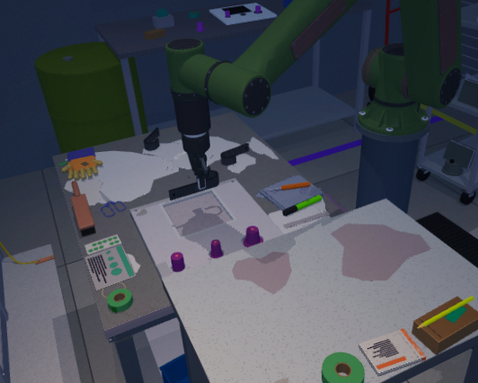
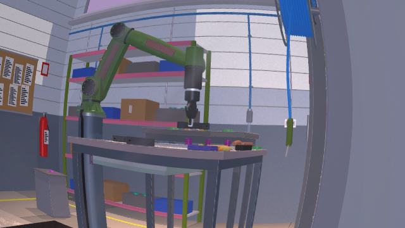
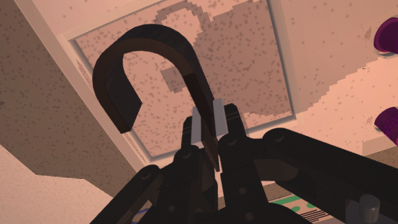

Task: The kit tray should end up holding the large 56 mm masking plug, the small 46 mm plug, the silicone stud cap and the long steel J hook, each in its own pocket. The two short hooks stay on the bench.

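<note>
The long black J hook [image 1: 193, 186] hangs level in the air over the far edge of the white kit tray [image 1: 197, 224], clamped by its shank in my closed gripper [image 1: 202, 182]. In the wrist camera the hook's curved end [image 3: 125, 78] sits over the tray's large square pocket [image 3: 187, 81]. Three purple pieces stand along the tray's near edge: one at the left [image 1: 177, 261], a smaller one in the middle [image 1: 216, 248] and a larger one at the right [image 1: 252, 236]. Two short black hooks [image 1: 152, 139] [image 1: 234, 154] lie on the bench beyond the tray.
Behind the bench stand a green drum [image 1: 85, 96] and a second table with parts [image 1: 197, 22]. A glove [image 1: 82, 166], scissors [image 1: 112, 207], a brown block [image 1: 83, 213] and green tape [image 1: 119, 300] lie left of the tray. Pens [image 1: 302, 204] lie on its right, and a white table [image 1: 323, 292] is in front.
</note>
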You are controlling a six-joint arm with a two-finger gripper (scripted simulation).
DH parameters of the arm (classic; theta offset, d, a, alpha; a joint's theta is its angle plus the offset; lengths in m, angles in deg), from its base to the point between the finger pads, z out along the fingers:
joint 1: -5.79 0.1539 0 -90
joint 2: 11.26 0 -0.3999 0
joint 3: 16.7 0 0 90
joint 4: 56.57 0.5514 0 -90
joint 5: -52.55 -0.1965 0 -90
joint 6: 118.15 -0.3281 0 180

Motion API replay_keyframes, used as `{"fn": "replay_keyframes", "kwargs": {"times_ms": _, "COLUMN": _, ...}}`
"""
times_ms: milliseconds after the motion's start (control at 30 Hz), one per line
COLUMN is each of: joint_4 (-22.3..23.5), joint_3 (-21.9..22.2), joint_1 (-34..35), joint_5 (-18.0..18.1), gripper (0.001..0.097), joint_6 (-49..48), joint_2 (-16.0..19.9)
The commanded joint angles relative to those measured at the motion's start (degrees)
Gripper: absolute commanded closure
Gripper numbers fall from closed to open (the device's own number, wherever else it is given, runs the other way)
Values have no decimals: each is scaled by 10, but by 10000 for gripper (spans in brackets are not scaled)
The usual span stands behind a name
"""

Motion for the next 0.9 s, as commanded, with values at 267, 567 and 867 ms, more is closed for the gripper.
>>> {"fn": "replay_keyframes", "kwargs": {"times_ms": 267, "joint_4": 0, "joint_3": 13, "joint_1": 0, "joint_5": -38, "gripper": 901, "joint_6": 0, "joint_2": 24}}
{"fn": "replay_keyframes", "kwargs": {"times_ms": 567, "joint_4": -1, "joint_3": 19, "joint_1": 0, "joint_5": -63, "gripper": 901, "joint_6": 0, "joint_2": 42}}
{"fn": "replay_keyframes", "kwargs": {"times_ms": 867, "joint_4": 0, "joint_3": 20, "joint_1": 0, "joint_5": -64, "gripper": 901, "joint_6": 0, "joint_2": 43}}
